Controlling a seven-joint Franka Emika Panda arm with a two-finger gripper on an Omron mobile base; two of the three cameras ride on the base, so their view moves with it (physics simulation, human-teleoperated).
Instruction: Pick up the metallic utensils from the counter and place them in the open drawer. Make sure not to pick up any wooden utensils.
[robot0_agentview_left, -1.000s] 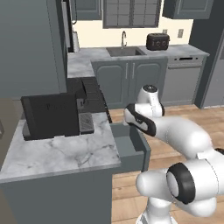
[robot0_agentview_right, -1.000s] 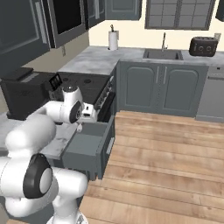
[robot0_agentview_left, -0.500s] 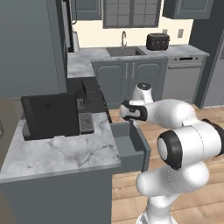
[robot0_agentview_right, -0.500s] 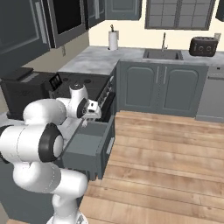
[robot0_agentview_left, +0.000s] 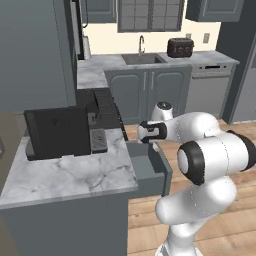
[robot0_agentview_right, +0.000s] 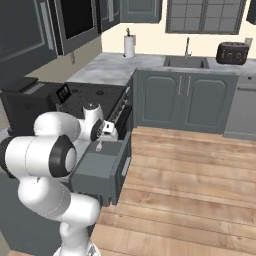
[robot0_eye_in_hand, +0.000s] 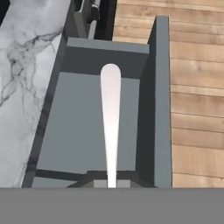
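Drawer (robot0_eye_in_hand: 94, 113) in slate grey stands pulled open beside the marble counter (robot0_agentview_left: 70, 175), its front toward the wooden floor (robot0_agentview_right: 195, 175). Directly above the drawer's hollow hangs the gripper (robot0_agentview_left: 151, 146), jaws pressed together on a pale silver utensil (robot0_eye_in_hand: 110, 118), whose slim handle points down over the drawer's bare grey bottom, near its right wall in the hand view.

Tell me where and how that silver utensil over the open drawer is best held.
The silver utensil is a slim piece with a rounded handle end that points away from the hand, and it hangs over the open drawer. The gripper is shut on its narrow near end. That probably suits it: the flat thin stem fits between the jaws, pinched from above across its width.
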